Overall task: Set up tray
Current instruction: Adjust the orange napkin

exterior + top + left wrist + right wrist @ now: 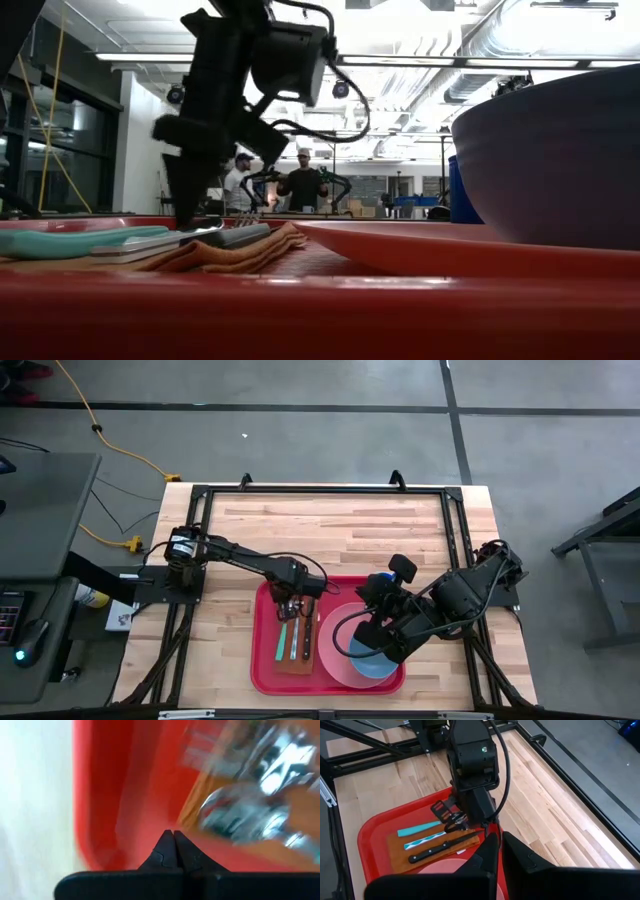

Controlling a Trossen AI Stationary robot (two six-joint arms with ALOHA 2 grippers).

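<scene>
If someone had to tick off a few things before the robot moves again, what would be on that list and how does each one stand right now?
1. Tray flat on the table: ok.
2. Napkin inside the tray, three utensils lying on it: ok.
3. Pink plate inside the tray beside the napkin: ok.
4. Blue bowl on the plate: ok, though the right arm hides part of it.
5. Left gripper shut, low over the utensils' far ends; whether it touches them: cannot tell.
6. Right gripper free of the bowl: ok.

1 tray (262, 670); 1 plate (335, 660); 1 napkin (296, 663); 3 utensils (294, 639)
</scene>
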